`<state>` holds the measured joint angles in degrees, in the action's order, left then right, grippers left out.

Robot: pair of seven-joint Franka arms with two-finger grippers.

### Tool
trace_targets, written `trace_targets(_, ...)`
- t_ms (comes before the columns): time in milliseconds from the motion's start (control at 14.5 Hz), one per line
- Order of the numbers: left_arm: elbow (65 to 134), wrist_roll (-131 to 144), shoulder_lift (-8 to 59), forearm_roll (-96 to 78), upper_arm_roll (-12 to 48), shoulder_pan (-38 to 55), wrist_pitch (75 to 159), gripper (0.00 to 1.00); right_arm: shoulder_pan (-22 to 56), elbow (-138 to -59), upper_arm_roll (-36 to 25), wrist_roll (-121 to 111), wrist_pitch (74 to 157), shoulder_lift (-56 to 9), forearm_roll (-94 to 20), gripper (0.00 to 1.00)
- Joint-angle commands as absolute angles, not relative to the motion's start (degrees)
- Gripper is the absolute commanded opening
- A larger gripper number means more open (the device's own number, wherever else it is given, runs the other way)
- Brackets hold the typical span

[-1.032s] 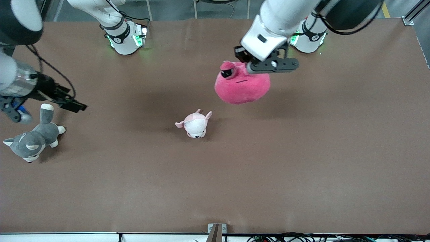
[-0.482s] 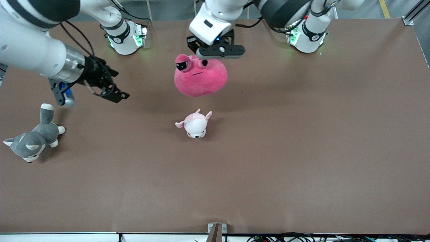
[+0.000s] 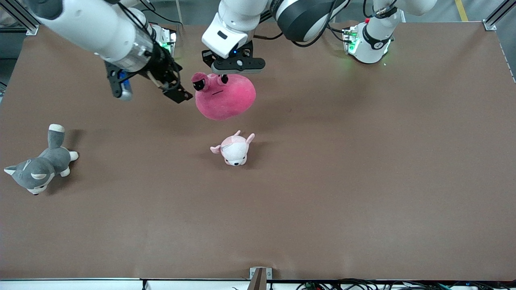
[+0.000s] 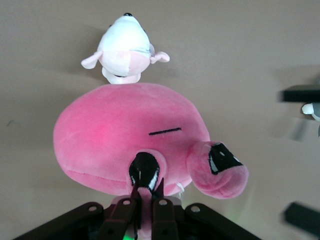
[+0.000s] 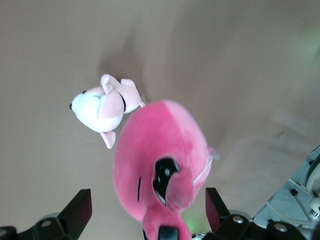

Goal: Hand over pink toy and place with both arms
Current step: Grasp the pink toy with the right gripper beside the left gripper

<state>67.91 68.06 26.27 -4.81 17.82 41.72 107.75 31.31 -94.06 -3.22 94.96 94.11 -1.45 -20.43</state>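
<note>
The pink toy (image 3: pixel 225 96) hangs in the air over the table's middle, above the ground between the two bases. My left gripper (image 3: pixel 234 66) is shut on the eye bump at its top; the left wrist view shows the fingers (image 4: pixel 161 200) pinching that bump of the toy (image 4: pixel 125 135). My right gripper (image 3: pixel 175 86) is open and level with the toy, on the side toward the right arm's end. In the right wrist view the toy (image 5: pixel 150 150) lies between the spread fingers (image 5: pixel 77 210) of the right gripper (image 5: pixel 147 207); I see no contact.
A small pale pink-and-white plush (image 3: pixel 234 149) lies on the table, nearer the front camera than the hanging toy. A grey-and-white dog plush (image 3: pixel 38 171) lies at the right arm's end. The brown table (image 3: pixel 363 181) stretches toward the left arm's end.
The left arm has carried the pink toy toward the right arm's end. The right gripper has moved from over the dog plush up to the toy.
</note>
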Motion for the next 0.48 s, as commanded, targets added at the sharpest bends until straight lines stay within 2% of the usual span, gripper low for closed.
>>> trace_targets(0, 65.92, 68.91, 27.16, -4.83, 17.14, 42.28, 108.02, 0.0, 33.48, -99.48, -3.87, 96.33, 96.76, 1.23, -20.74, 1.0)
trace_targets(275, 65.92, 68.91, 27.25, -4.83, 17.14, 42.36, 108.02, 0.0, 33.57, -102.12, -3.78, 96.24, 97.47, 2.02, -20.66, 1.0)
trace_targets(413, 65.92, 68.91, 27.25, -4.83, 17.14, 42.36, 108.02, 0.0, 33.57, -102.66, -3.34, 96.15, 97.56, 2.2, -20.39, 0.91)
